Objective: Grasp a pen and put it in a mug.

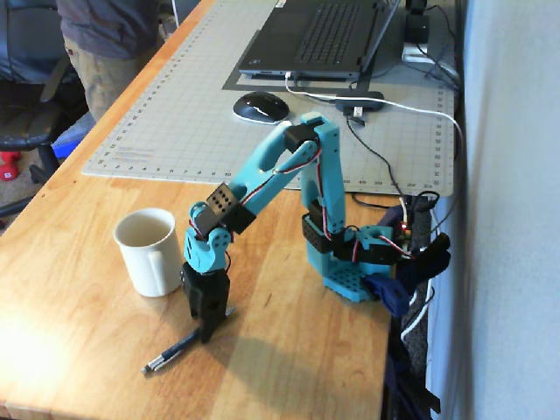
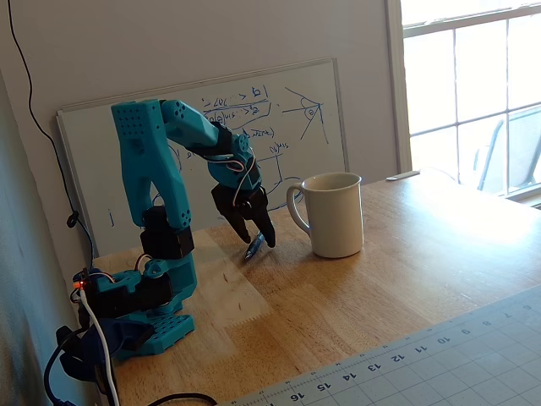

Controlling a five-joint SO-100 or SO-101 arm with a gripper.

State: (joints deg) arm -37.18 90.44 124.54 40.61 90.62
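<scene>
pen [image 1: 171,351] mid-shaft – hidden by gripper [image 1: 207,335] | grip – unclear

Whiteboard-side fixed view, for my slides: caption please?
Blue arm's claw straddles the pen beside the white mug.

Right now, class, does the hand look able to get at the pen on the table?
Probably yes. The hand is down over the pen, fingers astride its shaft, and the mug stands clear to one side.

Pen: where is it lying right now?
The pen lies flat on the wooden table, in front of the mug in a fixed view, with the gripper down over its upper end.
</scene>
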